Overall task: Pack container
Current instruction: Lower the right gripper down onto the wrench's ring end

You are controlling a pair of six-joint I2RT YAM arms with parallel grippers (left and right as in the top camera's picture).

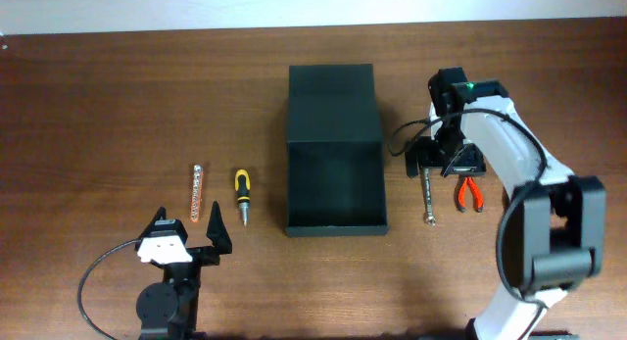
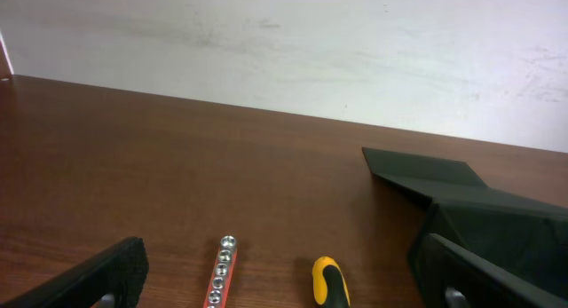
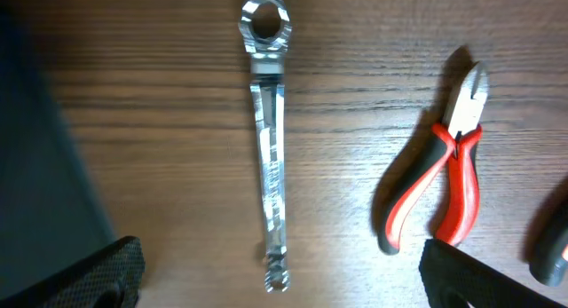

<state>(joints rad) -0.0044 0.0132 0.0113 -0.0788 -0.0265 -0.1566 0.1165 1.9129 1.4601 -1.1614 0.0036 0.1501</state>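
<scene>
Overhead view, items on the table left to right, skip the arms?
socket strip → screwdriver → container → wrench → pliers

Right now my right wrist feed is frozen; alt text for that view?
A silver wrench lies on the wooden table, centred in front of the open right gripper, ring end at top. Red-handled pliers lie to its right; the black container edges the left.
</scene>
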